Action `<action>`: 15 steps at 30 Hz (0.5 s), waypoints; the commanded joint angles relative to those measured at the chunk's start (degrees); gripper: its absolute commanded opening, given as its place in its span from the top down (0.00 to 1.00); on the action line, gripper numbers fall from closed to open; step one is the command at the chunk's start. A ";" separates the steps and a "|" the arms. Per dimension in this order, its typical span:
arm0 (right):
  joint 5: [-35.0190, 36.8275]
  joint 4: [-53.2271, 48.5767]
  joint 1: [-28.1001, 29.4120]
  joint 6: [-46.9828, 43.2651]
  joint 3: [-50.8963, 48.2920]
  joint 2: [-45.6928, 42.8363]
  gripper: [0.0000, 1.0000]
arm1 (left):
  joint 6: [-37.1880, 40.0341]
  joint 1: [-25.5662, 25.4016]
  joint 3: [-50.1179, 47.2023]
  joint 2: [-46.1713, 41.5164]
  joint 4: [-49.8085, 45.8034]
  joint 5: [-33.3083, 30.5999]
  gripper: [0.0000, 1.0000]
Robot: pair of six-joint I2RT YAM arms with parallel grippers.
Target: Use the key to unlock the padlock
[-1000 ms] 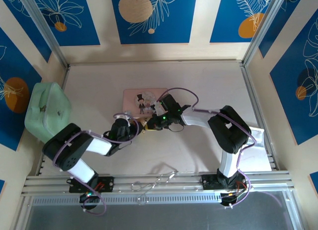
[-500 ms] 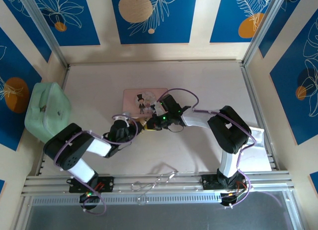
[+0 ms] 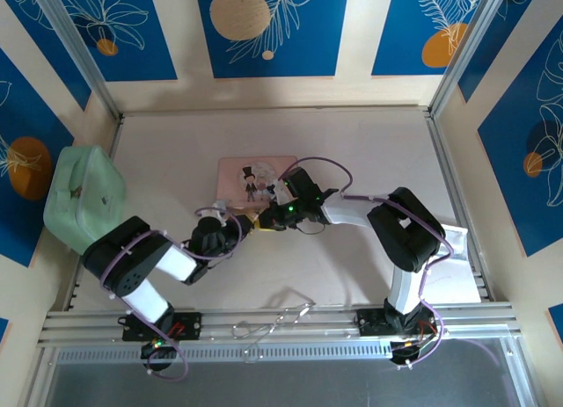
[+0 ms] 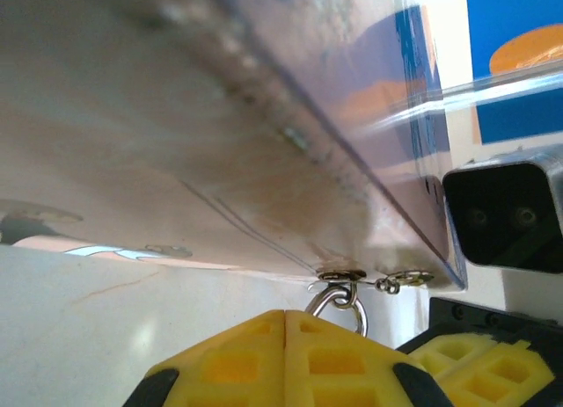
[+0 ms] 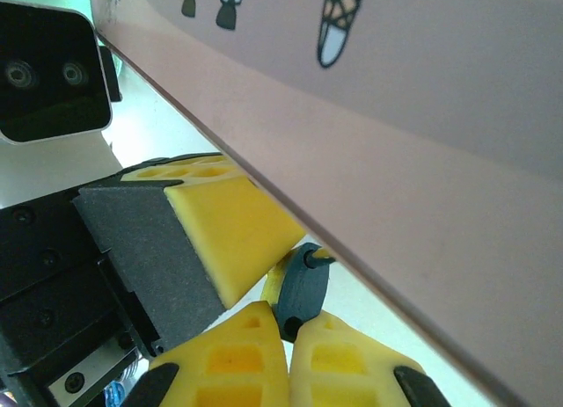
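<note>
Backed by the pink tin, wrist views show right end effector pinching the padlock, left end effector a ring.

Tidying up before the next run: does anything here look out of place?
A bent silvery wire lies loose on the front rail, apart from the pink tin. Nothing looks spilled.

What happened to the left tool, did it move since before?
Yes. The left tool turned slightly and rose a little, staying by the pink tin.
</note>
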 commanded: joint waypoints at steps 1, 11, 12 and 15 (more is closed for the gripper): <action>-4.63 -0.99 1.29 6.71 -2.64 2.54 1.00 | -9.71 -2.10 -2.41 0.46 -10.12 5.11 1.00; -4.61 0.74 0.99 8.15 -3.77 2.39 1.00 | -10.78 -1.72 -4.65 -3.76 -13.80 3.97 0.66; -4.71 0.73 1.04 8.15 -3.73 2.47 1.00 | -10.21 -1.75 -4.21 -5.35 -16.38 4.08 0.64; -4.81 0.85 1.04 8.16 -3.69 2.63 1.00 | -8.76 -1.73 -2.68 -11.11 -25.17 3.65 0.57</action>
